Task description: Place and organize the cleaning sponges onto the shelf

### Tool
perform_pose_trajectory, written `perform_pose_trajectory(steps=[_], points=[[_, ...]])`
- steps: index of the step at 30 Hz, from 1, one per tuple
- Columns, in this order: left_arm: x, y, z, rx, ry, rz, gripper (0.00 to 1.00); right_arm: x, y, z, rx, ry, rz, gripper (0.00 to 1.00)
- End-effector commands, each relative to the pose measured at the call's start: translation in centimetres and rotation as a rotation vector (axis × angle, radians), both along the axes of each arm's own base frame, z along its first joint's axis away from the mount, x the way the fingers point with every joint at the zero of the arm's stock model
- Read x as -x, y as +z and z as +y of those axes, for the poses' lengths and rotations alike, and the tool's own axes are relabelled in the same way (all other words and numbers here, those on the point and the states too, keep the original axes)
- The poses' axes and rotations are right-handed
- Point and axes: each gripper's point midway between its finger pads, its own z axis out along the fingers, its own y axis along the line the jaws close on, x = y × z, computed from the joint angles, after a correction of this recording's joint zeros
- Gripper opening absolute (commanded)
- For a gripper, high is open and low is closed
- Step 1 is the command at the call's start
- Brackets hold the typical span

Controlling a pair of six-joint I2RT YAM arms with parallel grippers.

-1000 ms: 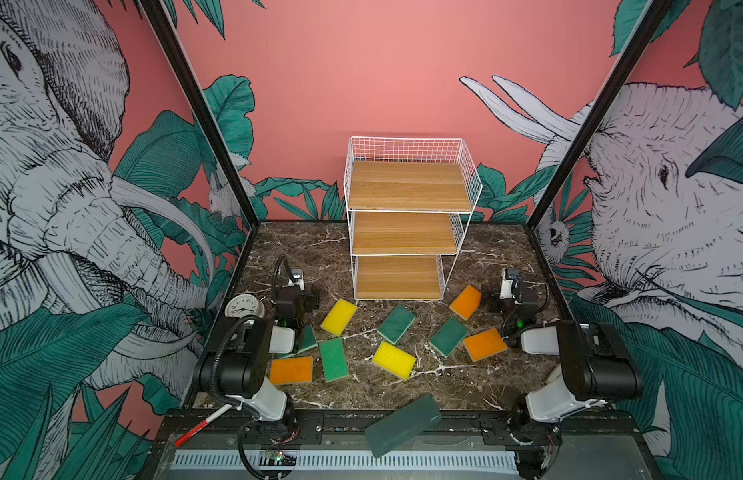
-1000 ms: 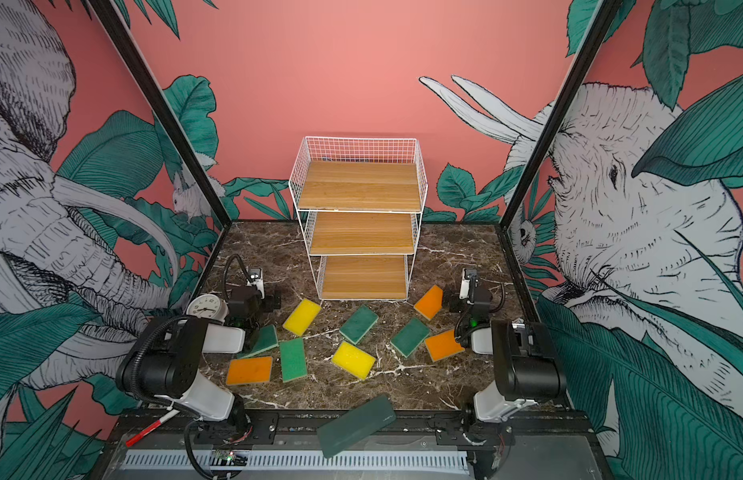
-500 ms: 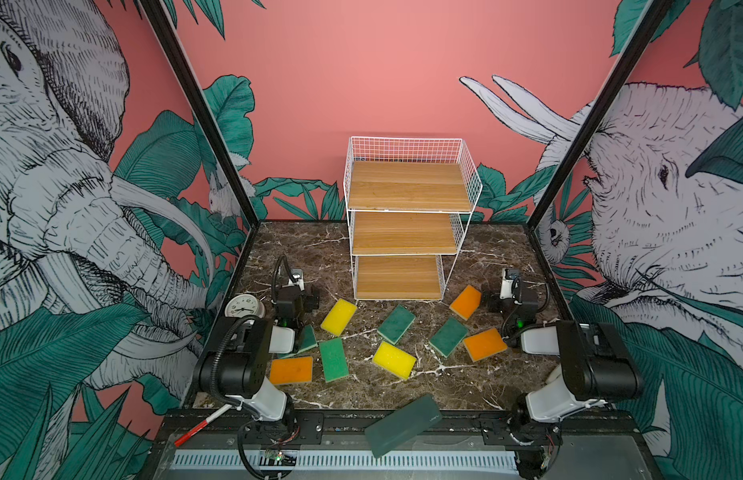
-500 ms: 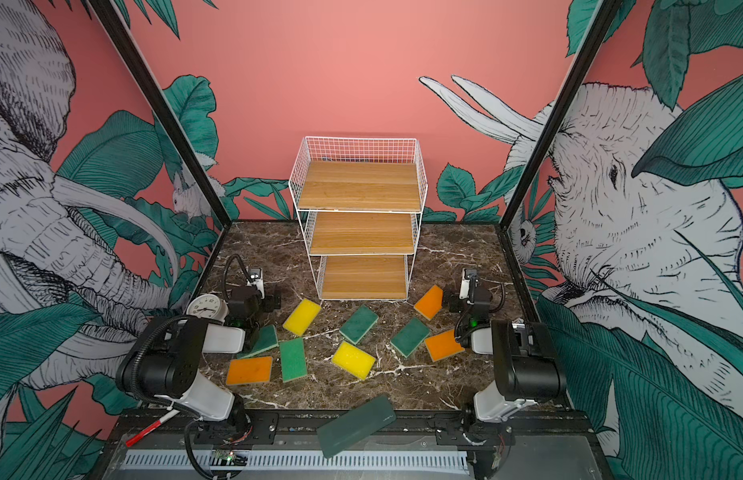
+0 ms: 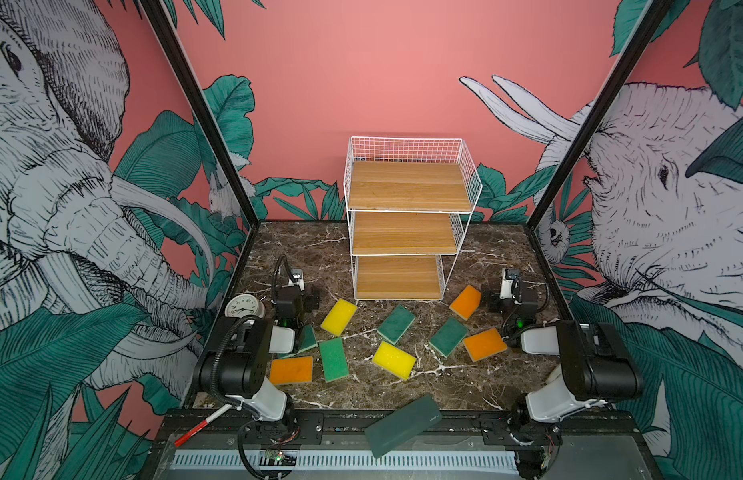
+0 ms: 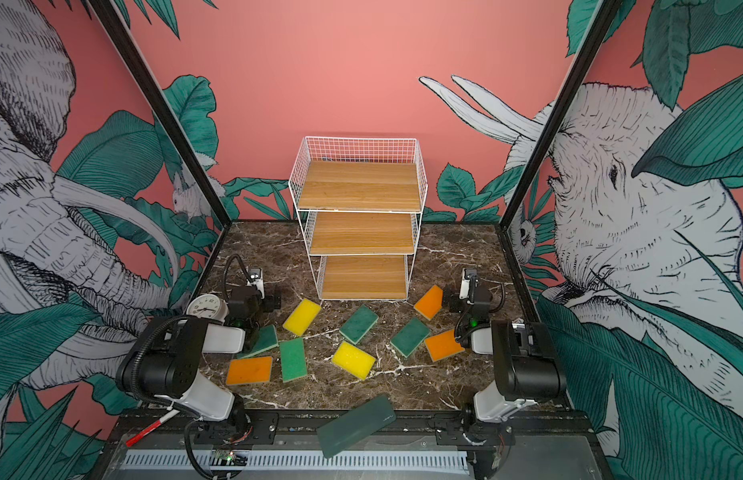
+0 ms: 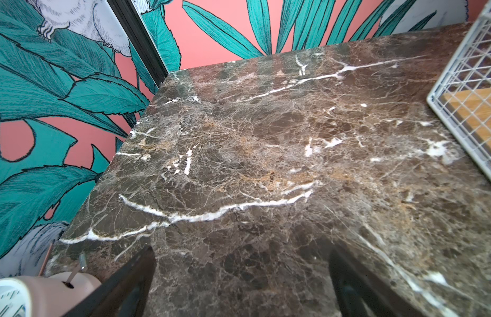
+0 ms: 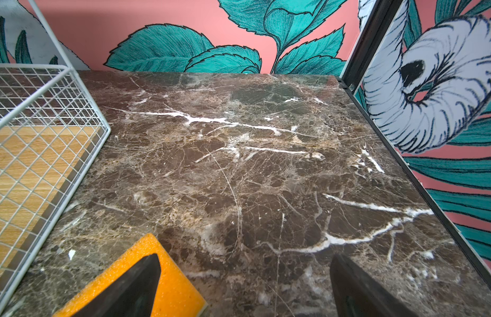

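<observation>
Right wrist view, unlike left: orange sponge (image 8: pixel 178 282) by wide right gripper (image 8: pixel 244 258); left gripper (image 7: pixel 243 249) wide too.

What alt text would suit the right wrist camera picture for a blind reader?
The right gripper stands open, its two black fingers above a brown marble table, one overlapping a rectangular orange foam sponge. Beside them stands a white wire-grid shelf with a light wooden board, before a pink wall painted with teal leaves.

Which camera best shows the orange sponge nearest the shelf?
Both top views: the orange sponge lies whole near the shelf. Right wrist shows one end, partly behind the right pincer. Left wrist misses it.
</observation>
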Motion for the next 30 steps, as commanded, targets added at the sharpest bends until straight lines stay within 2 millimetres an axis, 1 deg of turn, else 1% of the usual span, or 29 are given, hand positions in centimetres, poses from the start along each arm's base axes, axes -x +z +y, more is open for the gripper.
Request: perform_pose_trajectory(steps=[1,5,21,24,26,30], points=[[-0.7,1.7,0.1,0.0,-0.001,-0.054,1.0,-0.4,1.1,0.2,0.001,0.011,-0.042,0.99],[-0.7,1.7,0.1,0.001,0.0,-0.054,1.0,-0.5,1.0,0.6,0.013,0.024,-0.033,0.99],[-0.6,1.7,0.1,0.0,0.0,-0.056,1.0,-0.4,1.1,0.6,0.012,0.023,-0.041,0.99],[-0.6,1.8,0.1,-0.001,0.0,-0.059,1.0,-0.3,1.4,0.8,0.013,0.036,-0.044,0.99],[-0.8,2.2,0.0,-0.007,-0.008,-0.064,1.0,-0.5,1.6,0.7,0.015,0.028,-0.034,0.99],[-0.7,3.2,-0.2,0.0,-0.015,-0.016,1.0,0.1,2.7,0.5,0.019,0.015,-0.06,0.99]])
